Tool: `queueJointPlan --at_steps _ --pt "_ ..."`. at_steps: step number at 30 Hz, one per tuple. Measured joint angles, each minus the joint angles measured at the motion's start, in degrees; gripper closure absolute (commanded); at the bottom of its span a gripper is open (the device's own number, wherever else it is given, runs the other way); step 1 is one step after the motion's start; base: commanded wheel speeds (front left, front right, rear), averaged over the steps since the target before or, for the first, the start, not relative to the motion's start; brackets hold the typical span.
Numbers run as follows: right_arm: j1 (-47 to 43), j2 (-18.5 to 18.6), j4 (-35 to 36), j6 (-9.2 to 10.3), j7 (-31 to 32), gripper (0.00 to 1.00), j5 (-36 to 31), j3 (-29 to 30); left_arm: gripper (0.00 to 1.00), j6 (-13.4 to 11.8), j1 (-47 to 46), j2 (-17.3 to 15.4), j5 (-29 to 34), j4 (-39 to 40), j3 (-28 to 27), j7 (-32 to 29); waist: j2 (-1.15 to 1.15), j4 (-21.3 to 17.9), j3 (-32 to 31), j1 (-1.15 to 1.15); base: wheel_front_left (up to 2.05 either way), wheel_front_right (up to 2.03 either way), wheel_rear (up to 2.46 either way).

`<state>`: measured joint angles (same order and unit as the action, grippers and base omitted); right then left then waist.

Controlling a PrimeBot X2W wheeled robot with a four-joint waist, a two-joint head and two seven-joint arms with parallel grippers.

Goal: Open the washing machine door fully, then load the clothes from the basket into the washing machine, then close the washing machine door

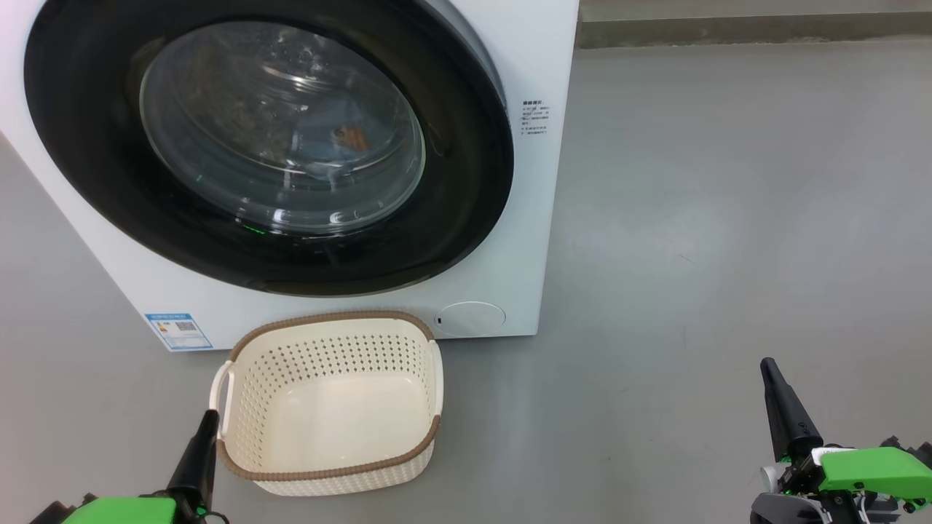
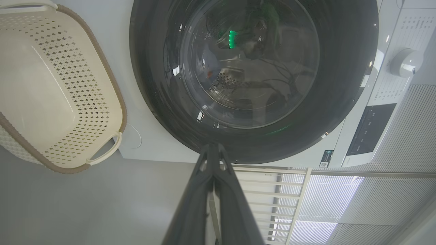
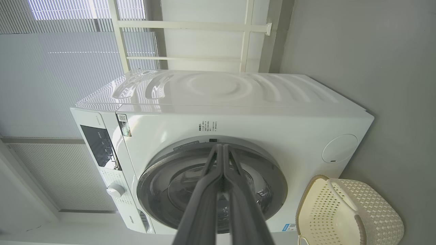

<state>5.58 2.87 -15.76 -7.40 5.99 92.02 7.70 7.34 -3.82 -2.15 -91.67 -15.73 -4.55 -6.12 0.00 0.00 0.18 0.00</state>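
Door (image 1: 455,182) closed flush on washer (image 1: 542,58), clothes (image 1: 348,138) inside drum (orange print shows through window). Basket (image 1: 328,319) empty in front. Left pincer (image 1: 212,418) and right pincer (image 1: 767,367) parked low, fingers pressed together, holding nothing: job likely finished.

The basket (image 1: 329,318) sits on the floor (image 1: 728,218) just before the washing machine (image 1: 535,58), below its door (image 1: 466,182).

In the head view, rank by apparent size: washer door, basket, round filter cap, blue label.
1. washer door
2. basket
3. round filter cap and blue label: too alike to rank
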Motion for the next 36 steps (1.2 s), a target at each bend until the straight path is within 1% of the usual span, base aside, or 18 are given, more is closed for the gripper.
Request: queueJointPlan --at_steps 36 --pt "0.0 -0.1 0.0 0.0 0.04 1.0 0.0 0.04 1.0 -0.01 0.0 0.01 0.0 0.0 0.0 0.0 0.0 0.0 0.0 0.0 0.0 0.0 0.0"
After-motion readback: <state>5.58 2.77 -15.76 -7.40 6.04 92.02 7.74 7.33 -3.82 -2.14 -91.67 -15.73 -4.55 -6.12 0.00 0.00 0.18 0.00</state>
